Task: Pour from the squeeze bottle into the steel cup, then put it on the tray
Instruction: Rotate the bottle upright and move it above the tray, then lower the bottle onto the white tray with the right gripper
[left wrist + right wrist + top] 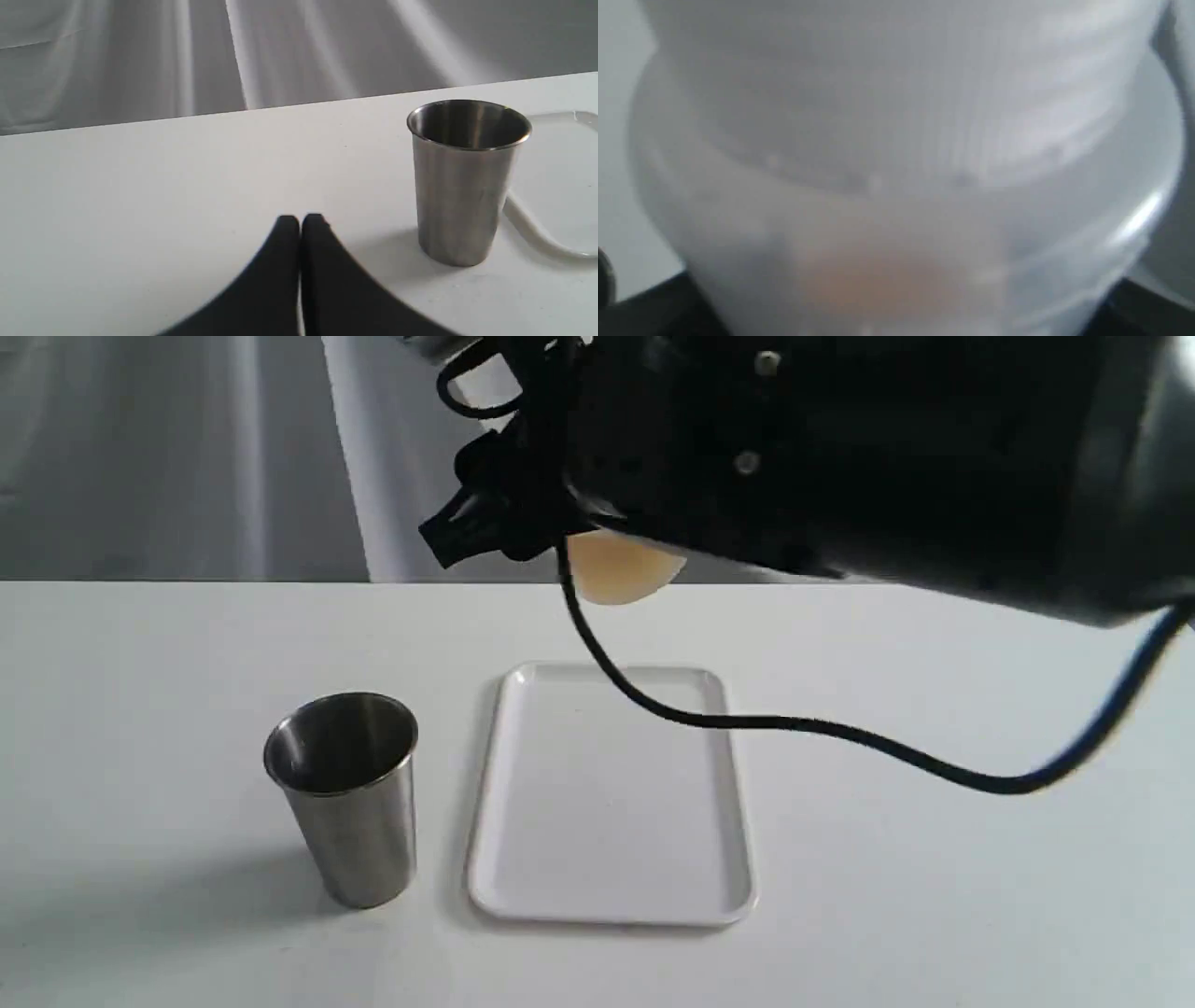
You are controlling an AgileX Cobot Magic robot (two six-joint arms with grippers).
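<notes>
The steel cup [345,793] stands upright on the white table, just left of the tray [611,896]; the left wrist view shows the cup [465,186] with its dark inside. The squeeze bottle [621,569] hangs in the air above the far end of the tray, only its amber-tinted lower part showing under the black arm. My right gripper [523,523] is shut on it. Up close, the blurred translucent bottle [896,163] fills the right wrist view, with dark fingers [654,312] at its sides. My left gripper [300,220] is shut and empty, held well above the table.
A black cable [794,723] sags from the right arm across the far part of the tray. A pale curtain [187,457] hangs behind the table's far edge. The white tabletop [934,896] stretches to the right of the tray.
</notes>
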